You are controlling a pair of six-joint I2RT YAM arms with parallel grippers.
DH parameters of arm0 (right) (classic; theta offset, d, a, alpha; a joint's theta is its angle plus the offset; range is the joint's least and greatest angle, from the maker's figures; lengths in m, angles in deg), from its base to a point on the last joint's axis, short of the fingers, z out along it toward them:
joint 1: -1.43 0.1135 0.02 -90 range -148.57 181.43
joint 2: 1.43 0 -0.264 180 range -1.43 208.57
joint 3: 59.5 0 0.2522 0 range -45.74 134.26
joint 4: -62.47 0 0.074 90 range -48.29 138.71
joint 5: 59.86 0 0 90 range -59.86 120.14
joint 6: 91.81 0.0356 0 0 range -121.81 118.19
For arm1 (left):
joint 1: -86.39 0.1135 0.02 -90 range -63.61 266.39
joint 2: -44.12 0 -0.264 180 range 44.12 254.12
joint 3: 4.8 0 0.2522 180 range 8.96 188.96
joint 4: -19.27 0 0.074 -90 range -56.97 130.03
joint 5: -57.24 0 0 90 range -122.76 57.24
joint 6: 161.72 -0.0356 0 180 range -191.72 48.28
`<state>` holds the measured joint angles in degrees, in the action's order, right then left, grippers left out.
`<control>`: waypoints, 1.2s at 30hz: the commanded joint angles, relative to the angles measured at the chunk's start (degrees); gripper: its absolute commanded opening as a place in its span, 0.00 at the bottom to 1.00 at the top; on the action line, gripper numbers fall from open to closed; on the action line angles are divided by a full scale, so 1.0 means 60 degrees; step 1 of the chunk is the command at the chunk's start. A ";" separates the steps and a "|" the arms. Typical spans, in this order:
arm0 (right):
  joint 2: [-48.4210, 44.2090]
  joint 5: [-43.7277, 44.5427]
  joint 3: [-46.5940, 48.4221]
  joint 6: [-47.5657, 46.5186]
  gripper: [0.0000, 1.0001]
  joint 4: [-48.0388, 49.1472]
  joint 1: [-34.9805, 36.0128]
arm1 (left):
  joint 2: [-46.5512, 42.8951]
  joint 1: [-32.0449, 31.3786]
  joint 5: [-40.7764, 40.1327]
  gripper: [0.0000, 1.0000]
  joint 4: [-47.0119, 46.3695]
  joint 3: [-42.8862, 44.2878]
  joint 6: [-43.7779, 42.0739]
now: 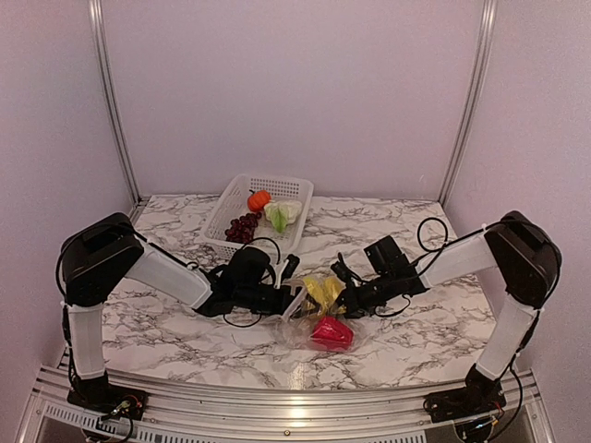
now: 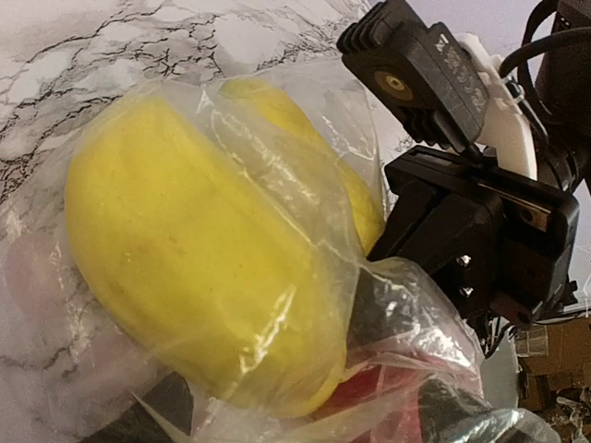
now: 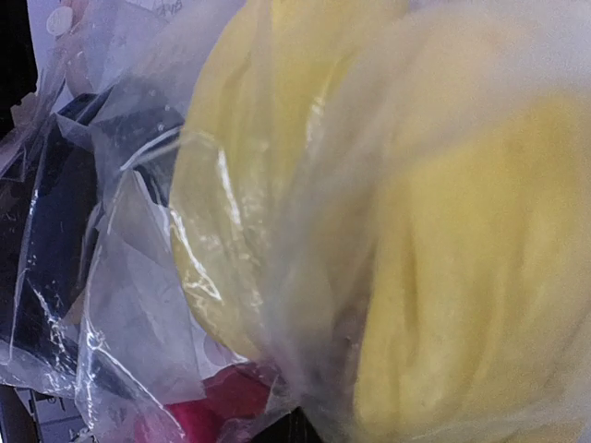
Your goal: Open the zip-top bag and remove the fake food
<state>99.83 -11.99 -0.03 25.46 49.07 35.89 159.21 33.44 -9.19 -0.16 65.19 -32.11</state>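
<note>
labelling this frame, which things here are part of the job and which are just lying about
Job: zip-top bag, yellow pieces and red piece inside it; orange fruit, grapes, cabbage, already out.
Lying about: white basket holding those three, marble table.

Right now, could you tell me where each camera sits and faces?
Top external: above and behind the bases, looking down on the table, white basket, and left gripper and right gripper meeting at the zip-top bag.
Left wrist: against the bag, facing the yellow pieces and the right gripper beyond; own fingers hardly show.
Right wrist: pressed into the bag, blurred; own fingers not discernible.
Shared: both wrist views show yellow pieces and the red piece through plastic.
</note>
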 commanded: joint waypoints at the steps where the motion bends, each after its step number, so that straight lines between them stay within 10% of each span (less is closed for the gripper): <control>1: 0.0420 -0.0420 0.0412 -0.0164 0.00 -0.0134 0.0454 | 0.0437 -0.0129 -0.0639 0.88 0.1221 0.0706 -0.0273; 13: 0.0024 -0.0131 0.0360 -0.0164 0.00 -0.0299 0.0661 | 0.0413 -0.0032 -0.2563 0.70 0.4110 0.1300 -0.0773; 36: -0.2781 0.1790 -0.1522 0.0672 0.00 -0.0300 -0.0608 | -0.2818 0.0621 -0.1241 0.26 0.4497 -0.1070 -0.2237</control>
<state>84.98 -6.07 -7.79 28.54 49.18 33.81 145.15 35.89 -16.55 21.41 59.90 -43.65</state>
